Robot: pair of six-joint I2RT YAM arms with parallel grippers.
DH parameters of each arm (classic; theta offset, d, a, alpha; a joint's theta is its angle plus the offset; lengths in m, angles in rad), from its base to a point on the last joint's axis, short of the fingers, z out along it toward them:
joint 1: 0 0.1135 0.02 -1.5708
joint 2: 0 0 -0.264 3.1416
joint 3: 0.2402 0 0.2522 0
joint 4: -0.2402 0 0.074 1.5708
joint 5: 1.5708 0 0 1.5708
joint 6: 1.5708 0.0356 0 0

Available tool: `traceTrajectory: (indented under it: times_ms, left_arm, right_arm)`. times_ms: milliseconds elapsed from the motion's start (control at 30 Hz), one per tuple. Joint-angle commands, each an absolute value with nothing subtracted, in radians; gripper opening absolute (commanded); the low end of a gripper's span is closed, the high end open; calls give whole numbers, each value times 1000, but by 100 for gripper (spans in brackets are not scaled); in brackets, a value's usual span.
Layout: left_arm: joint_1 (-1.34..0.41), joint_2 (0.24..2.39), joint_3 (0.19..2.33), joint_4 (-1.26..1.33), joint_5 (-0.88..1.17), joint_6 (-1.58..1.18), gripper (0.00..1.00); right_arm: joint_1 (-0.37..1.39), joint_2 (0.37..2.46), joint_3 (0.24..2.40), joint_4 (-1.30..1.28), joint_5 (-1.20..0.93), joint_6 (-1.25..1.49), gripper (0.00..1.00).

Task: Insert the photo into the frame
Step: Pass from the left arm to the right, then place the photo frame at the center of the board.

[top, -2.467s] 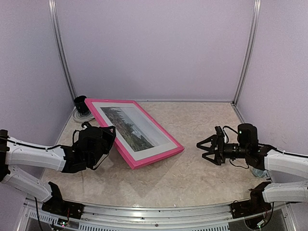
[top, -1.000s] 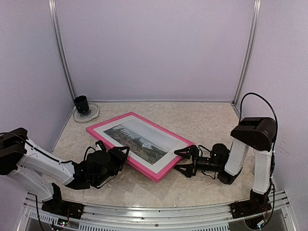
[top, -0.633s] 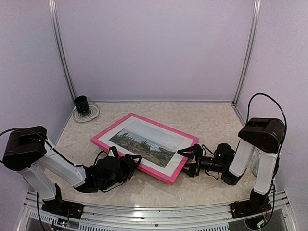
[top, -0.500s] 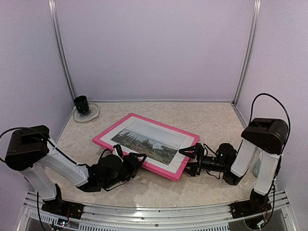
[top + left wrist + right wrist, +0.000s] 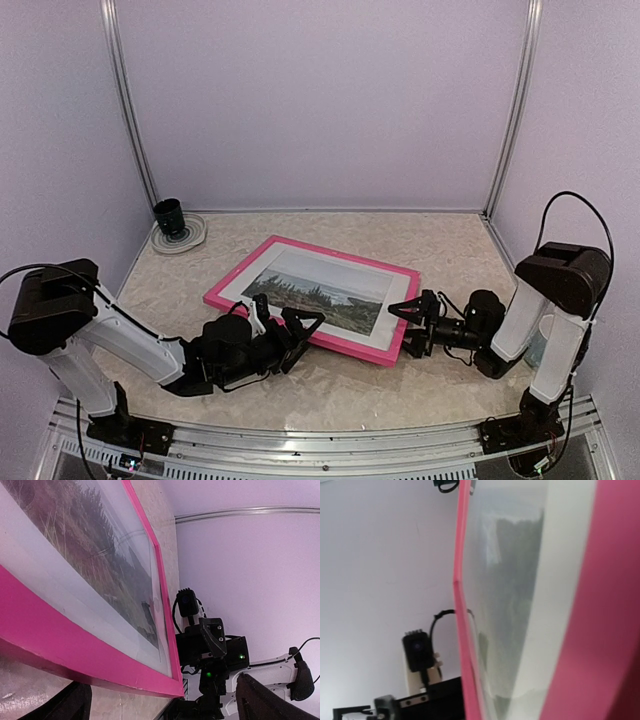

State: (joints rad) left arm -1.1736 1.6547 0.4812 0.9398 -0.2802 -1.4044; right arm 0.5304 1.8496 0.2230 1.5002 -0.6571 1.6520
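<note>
The pink-red frame (image 5: 345, 253) lies on the marble table, glass side up. Inside it, within a white mat, sits the photo (image 5: 320, 288) of dark trees and water. My left gripper (image 5: 293, 325) is low at the frame's near-left edge, its fingers spread wide and open. In the left wrist view the frame's rail (image 5: 60, 645) and the photo (image 5: 75, 545) fill the left. My right gripper (image 5: 408, 327) straddles the frame's right corner with its jaws apart. The right wrist view shows the frame (image 5: 600, 630) and photo (image 5: 505, 580) up close, with the wall and part of my left arm beyond.
A black cup (image 5: 168, 213) stands on a round coaster (image 5: 185, 238) at the back left corner. Lilac walls close in the table on three sides. A metal rail (image 5: 320, 440) runs along the near edge between the arm bases.
The frame has slid and turned to the right between the two low arms. My left gripper has opened wide at its near edge. The right gripper's jaws have narrowed a little.
</note>
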Motion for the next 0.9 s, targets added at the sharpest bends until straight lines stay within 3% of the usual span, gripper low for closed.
traceTrajectory:
  times_ms: [0,433,667,867]
  left_arm:
    - [-1178,1571,473,930,-220,-1383,99]
    - [-1144,1250,521,327,-381,-1217,99]
    - [-858,1117,521,188,-428,-1038,99]
    - [-645,1215,551,213,-344,-876,99]
  right_arm:
    - [491,1810,268,1427,-724,1549,78]
    - [387,1922,310,1463,-777,1544,79]
    - [345,1901,339,1307,-793,1464,79]
    - [312,1801,386,1041,-787,1317,81]
